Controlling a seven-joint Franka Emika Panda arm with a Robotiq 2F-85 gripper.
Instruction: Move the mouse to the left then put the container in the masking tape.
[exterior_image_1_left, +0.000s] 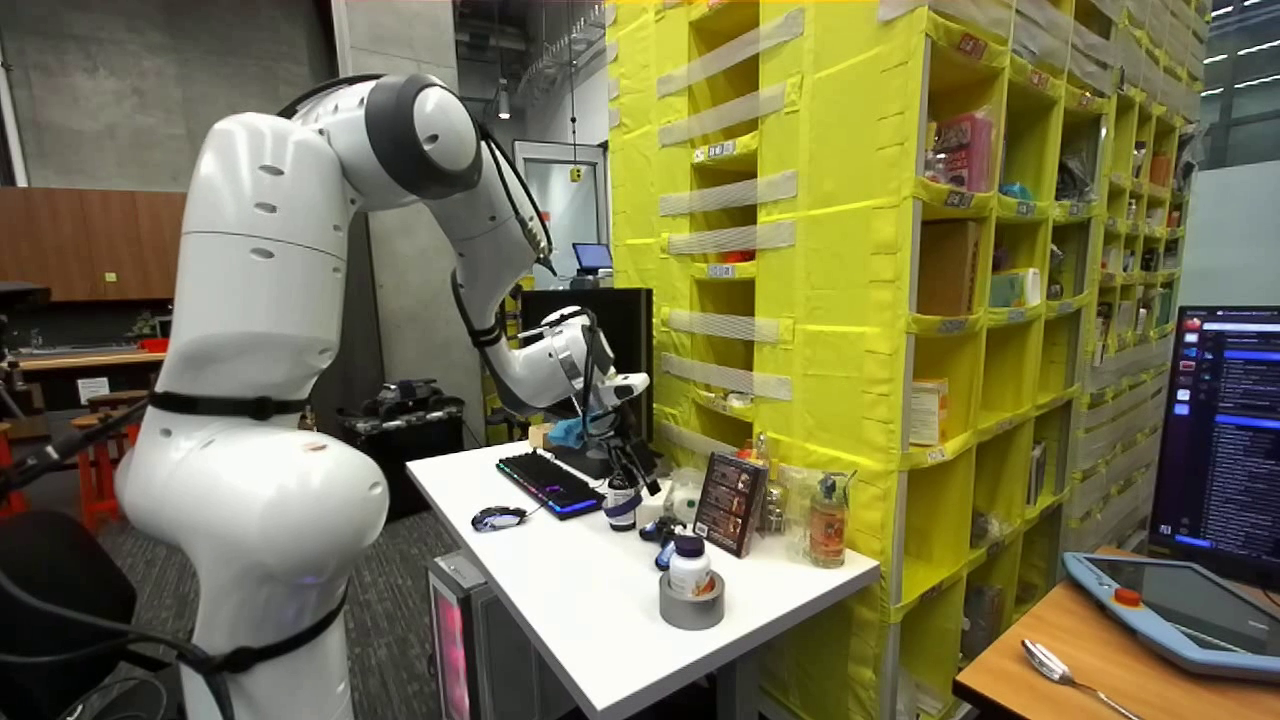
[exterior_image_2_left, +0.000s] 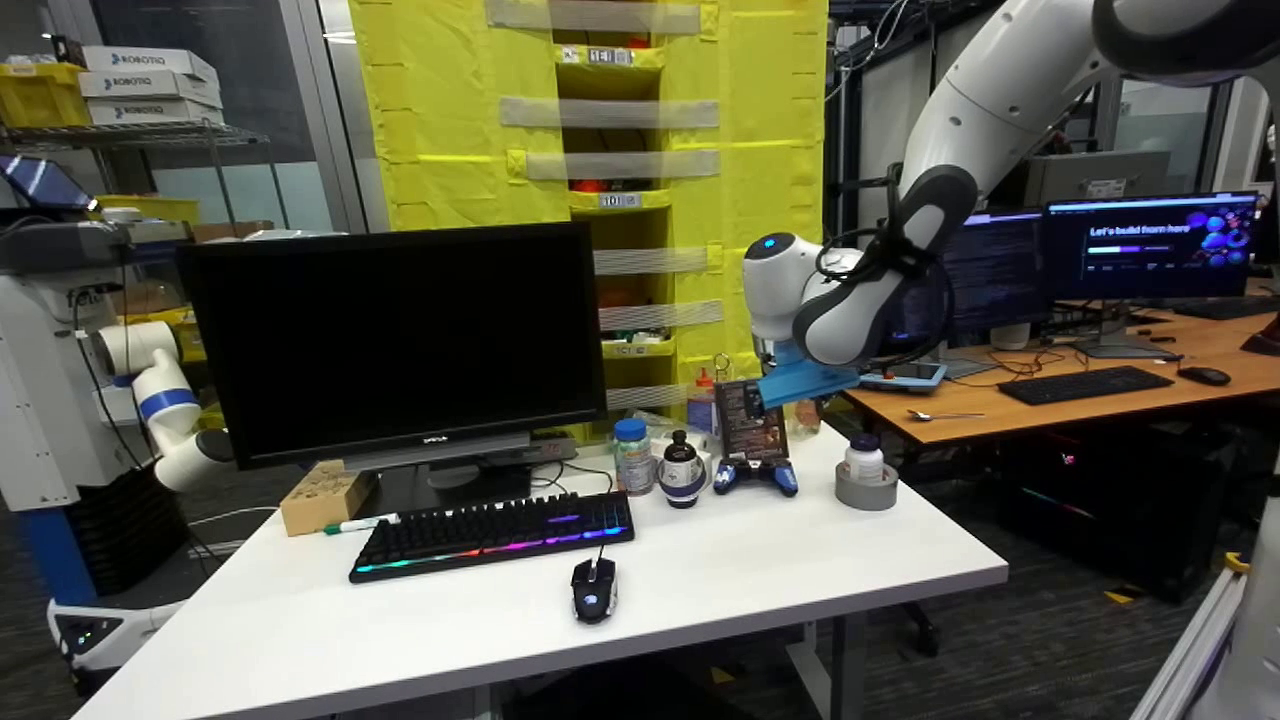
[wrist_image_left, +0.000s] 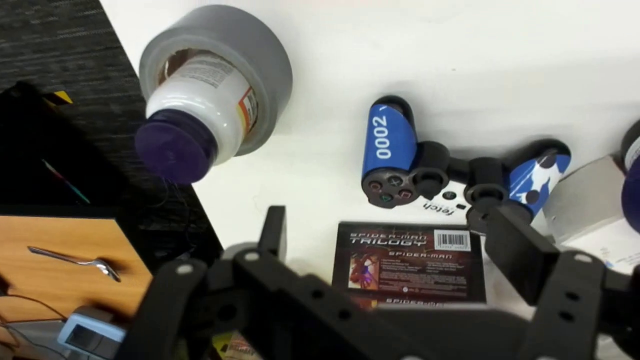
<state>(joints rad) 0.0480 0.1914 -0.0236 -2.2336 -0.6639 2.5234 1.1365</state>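
Observation:
The mouse (exterior_image_2_left: 594, 591), dark with a lit logo, lies on the white table in front of the keyboard's right end; it also shows in an exterior view (exterior_image_1_left: 498, 518) and is out of the wrist view. The container (wrist_image_left: 200, 105), white with a purple cap and orange label, stands inside the ring of the grey masking tape (wrist_image_left: 265, 55). In both exterior views the container (exterior_image_1_left: 689, 568) (exterior_image_2_left: 864, 460) looks upright and rises above the tape (exterior_image_1_left: 690, 608) (exterior_image_2_left: 866, 493). My gripper (wrist_image_left: 400, 242) is open and empty, above the table's back part, apart from container and tape.
A game controller (wrist_image_left: 390, 145) and an upright Spider-Man case (wrist_image_left: 410, 260) are below the gripper. A dark bottle (exterior_image_2_left: 682, 468), a blue-capped jar (exterior_image_2_left: 634, 460), a keyboard (exterior_image_2_left: 495, 530) and a monitor (exterior_image_2_left: 400, 340) stand along the table. A glass bottle (exterior_image_1_left: 828, 525) stands at the corner by yellow shelves.

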